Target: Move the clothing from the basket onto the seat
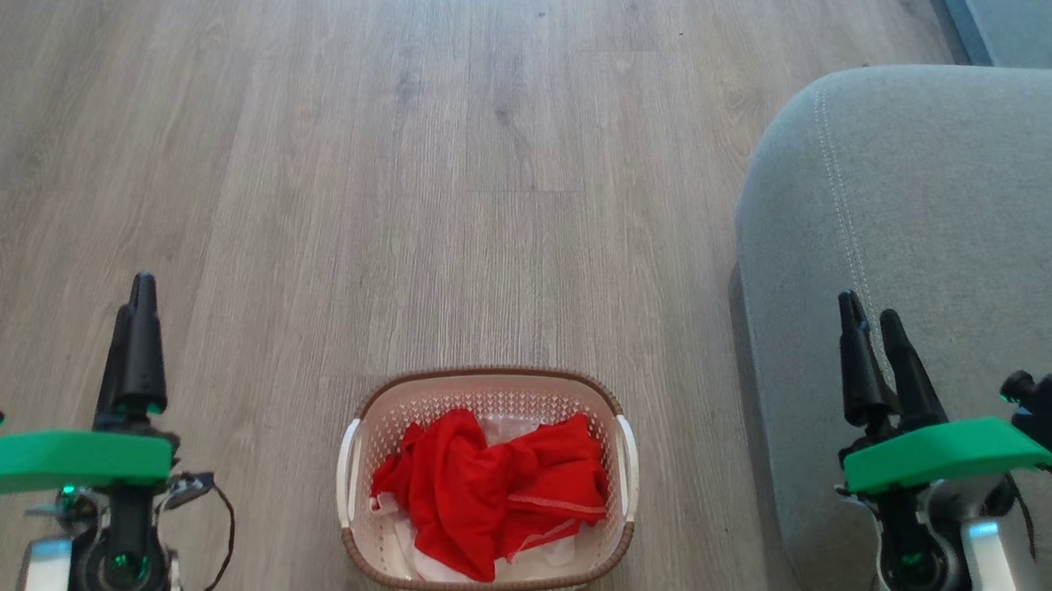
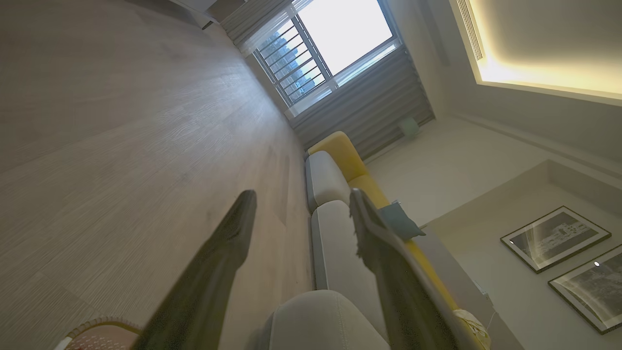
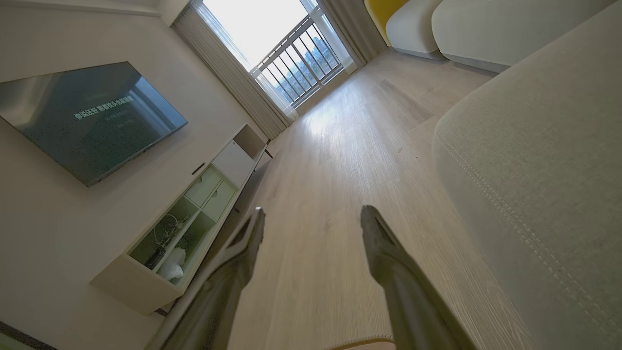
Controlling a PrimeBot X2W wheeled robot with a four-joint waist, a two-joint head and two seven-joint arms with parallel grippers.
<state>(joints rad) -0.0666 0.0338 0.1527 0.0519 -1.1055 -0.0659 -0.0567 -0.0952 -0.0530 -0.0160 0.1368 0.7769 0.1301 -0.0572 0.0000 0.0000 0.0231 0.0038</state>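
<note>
Head view, looking down on a pale wood-grain floor [image 1: 408,148]. At the bottom centre of the frame stands the basket [image 1: 491,376], cream with a brown rim and white side handles; the clothing [image 1: 491,489] lies inside it, a crumpled red heap over thin white cloth, all within the rim. The seat [image 1: 938,216], a large grey cushion with a stitched seam, takes up the right side of the frame, apart from the basket with bare floor between them.

At the lower left, the left gripper [image 1: 138,292] points up the frame above a green mount, left of the basket and not touching it; seen edge-on here, its two dark fingers overlap. In the left wrist view those fingers [image 2: 218,257] stand wide apart and empty, with floor and a grey-and-yellow sofa [image 2: 325,180] beyond them.

At the lower right, the right gripper [image 1: 870,310] points up the frame over the seat's near edge. In the right wrist view its fingers [image 3: 388,253] are likewise spread and hold nothing; the seat fills the right of that frame, and a wall-mounted television [image 3: 87,116] hangs at the upper left.
</note>
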